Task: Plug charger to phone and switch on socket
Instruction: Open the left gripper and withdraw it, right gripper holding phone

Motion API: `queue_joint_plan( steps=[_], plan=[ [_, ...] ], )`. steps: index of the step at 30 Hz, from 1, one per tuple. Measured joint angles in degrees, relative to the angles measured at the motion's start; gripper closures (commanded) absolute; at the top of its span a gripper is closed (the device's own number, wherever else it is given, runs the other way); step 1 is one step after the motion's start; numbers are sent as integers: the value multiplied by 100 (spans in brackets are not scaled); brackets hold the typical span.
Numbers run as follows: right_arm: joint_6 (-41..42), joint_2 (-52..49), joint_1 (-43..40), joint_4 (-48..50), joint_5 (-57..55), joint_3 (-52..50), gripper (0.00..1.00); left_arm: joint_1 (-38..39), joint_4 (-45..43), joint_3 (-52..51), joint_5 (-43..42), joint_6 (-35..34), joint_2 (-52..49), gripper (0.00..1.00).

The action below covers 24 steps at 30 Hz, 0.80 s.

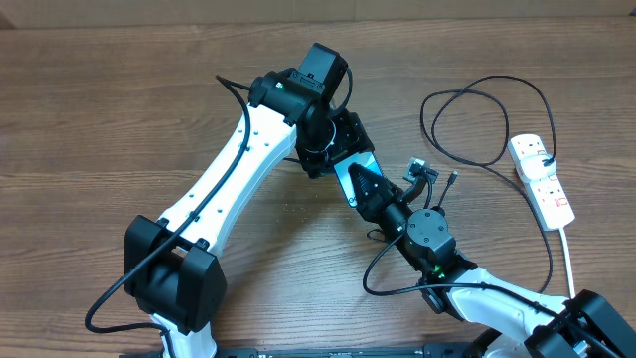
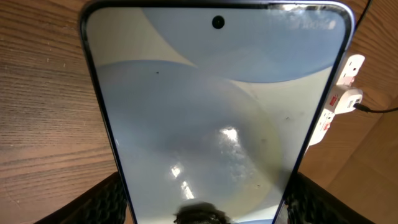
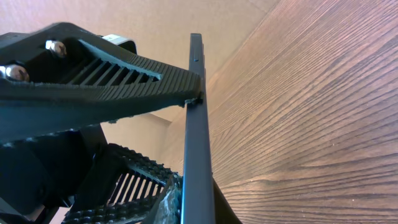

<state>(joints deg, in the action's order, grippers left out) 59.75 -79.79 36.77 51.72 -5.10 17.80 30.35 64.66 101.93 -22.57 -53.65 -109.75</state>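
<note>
Phone (image 2: 211,124) gripped in left claw (image 2: 208,196), white socket (image 2: 341,99) beyond

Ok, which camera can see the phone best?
The left wrist view: the phone fills it, screen facing the camera. The right wrist view shows only its thin dark edge. Overhead shows just a small pale sliver of it.
</note>
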Motion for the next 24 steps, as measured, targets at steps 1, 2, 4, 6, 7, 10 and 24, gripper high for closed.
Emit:
queue_joint_plan(
  steps=[1,2,4,6,7,10,24],
  plan=[
    [-7,0,0,2,4,0,96,0,0,0,0,2,0,23],
    [-24,0,0,2,17,0,96,2,2,0,0,0,0,21],
    [-76,0,2,17,42,0,96,2,7,0,-9,0,0,18],
    [-116,0,7,48,66,0,96,7,13,0,-20,-2,0,16],
    [-131,0,7,50,72,0,96,7,13,0,-26,-2,0,13],
    [-107,0,7,52,85,0,96,7,15,0,-39,2,0,4],
    [1034,0,-280,-811,551,4,96,-376,59,0,-35,577,15,0]
  ],
)
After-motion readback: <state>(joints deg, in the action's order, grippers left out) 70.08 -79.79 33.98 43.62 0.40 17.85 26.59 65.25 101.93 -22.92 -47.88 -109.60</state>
